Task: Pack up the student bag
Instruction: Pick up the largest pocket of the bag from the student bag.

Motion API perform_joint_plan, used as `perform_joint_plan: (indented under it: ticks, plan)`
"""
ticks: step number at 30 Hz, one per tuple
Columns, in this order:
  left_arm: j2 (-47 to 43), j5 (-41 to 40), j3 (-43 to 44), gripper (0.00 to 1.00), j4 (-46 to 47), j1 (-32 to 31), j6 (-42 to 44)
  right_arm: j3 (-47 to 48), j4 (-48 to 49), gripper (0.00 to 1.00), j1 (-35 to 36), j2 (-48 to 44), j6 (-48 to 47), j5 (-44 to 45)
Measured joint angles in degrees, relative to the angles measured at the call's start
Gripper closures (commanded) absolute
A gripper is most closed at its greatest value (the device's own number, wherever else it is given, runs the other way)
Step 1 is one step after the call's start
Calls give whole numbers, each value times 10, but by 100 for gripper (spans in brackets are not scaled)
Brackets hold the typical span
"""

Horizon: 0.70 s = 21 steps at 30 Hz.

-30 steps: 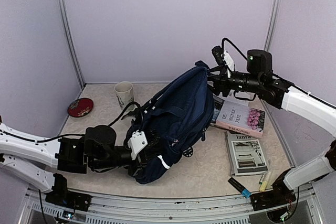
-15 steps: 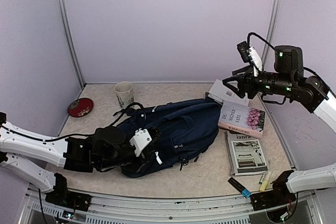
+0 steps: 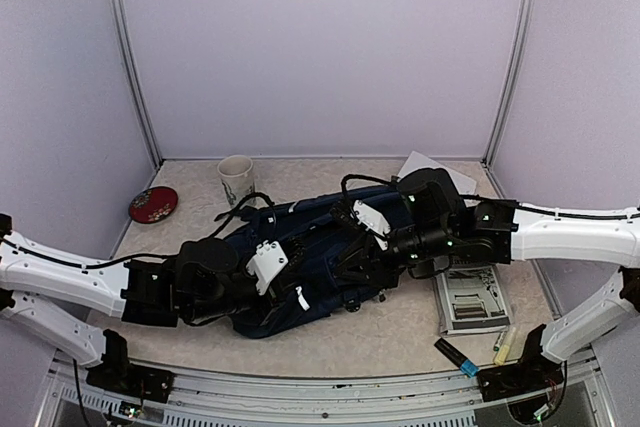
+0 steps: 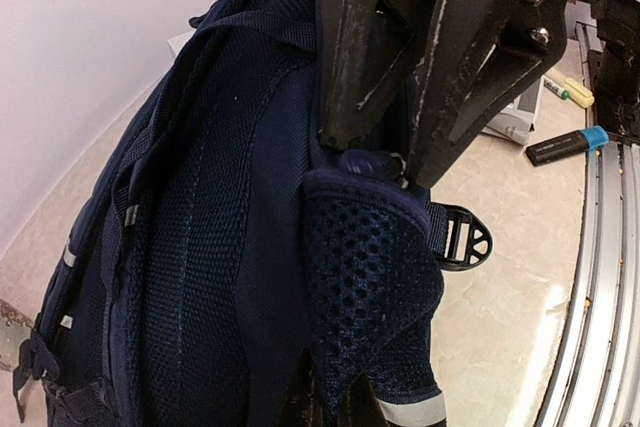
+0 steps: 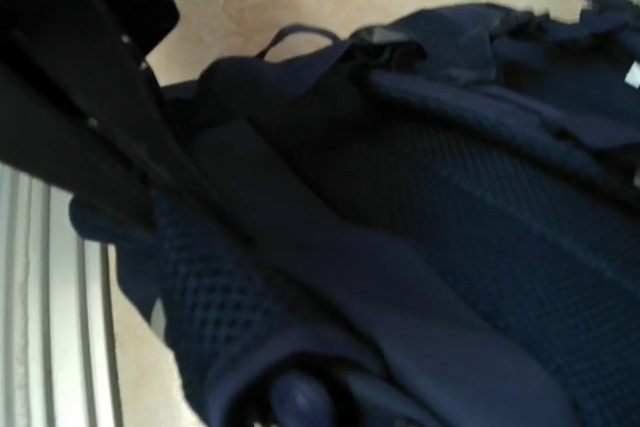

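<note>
left arm [image 3: 60, 277] low, jaws clamped; right arm [image 3: 570, 232] outstretched.

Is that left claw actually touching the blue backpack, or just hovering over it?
Touching. The left wrist view shows the left gripper pinched shut on the mesh padding of the student bag, with no gap between them.

1. The walls [image 3: 320, 47] are plain pale purple at the back and sides.
2. Shiny metal posts [image 3: 130, 57] stand in the back corners.
3. The table [image 3: 400, 337] is light beige, like stone.
4. A metal rail [image 3: 330, 384] runs along its near edge.
</note>
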Motion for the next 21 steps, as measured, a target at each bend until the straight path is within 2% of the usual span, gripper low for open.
perform_joint_plan:
  ticks: [9, 14, 18, 20, 21]
  plan:
    - [3, 0, 6, 100, 0, 3, 3, -11, 49, 73, 0, 3, -31, -16]
    - [8, 1, 10, 100, 0, 4, 5, -10, 59, 90, 0, 14, -41, -31]
    - [8, 1, 10, 100, -5, 5, 5, -10, 60, 92, 0, 26, -44, -35]
    - [7, 1, 10, 100, -5, 8, 5, -10, 60, 100, 0, 24, -47, -35]
    - [7, 2, 10, 100, -4, 9, 5, -12, 62, 100, 0, 22, -49, -35]
